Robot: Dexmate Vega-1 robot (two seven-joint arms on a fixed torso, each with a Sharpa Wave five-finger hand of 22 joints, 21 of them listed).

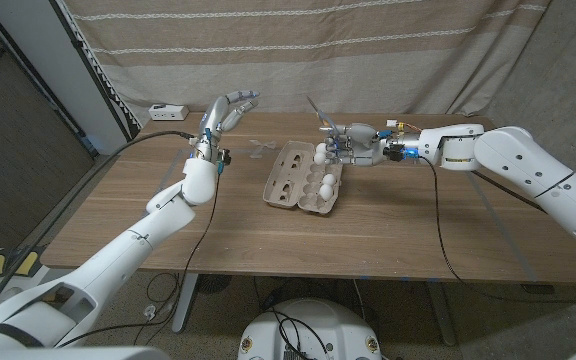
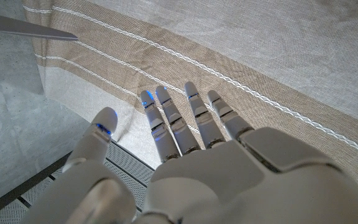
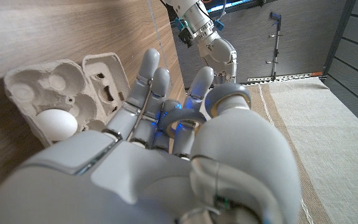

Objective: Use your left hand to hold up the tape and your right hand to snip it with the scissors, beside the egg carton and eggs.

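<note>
My left hand (image 1: 230, 108) is raised above the table's far side with its fingers apart; in the left wrist view the left hand (image 2: 185, 143) has nothing between thumb and fingers. A faint clear piece, perhaps tape (image 1: 258, 150), lies on the table under it. My right hand (image 1: 360, 140) grips the scissors (image 1: 323, 118), whose blades point up and left, just behind the open egg carton (image 1: 286, 180). White eggs (image 1: 328, 186) sit in the carton's right half. In the right wrist view my right hand (image 3: 166, 137) is curled above the carton (image 3: 55, 81) and one egg (image 3: 55, 123), facing the left hand (image 3: 219, 53).
A striped curtain (image 1: 368, 50) hangs close behind the table. A white power strip (image 1: 166, 111) lies at the far left corner. A grey pointed blade-like shape (image 2: 30, 28) crosses the left wrist view. Bare wood lies in front of the carton.
</note>
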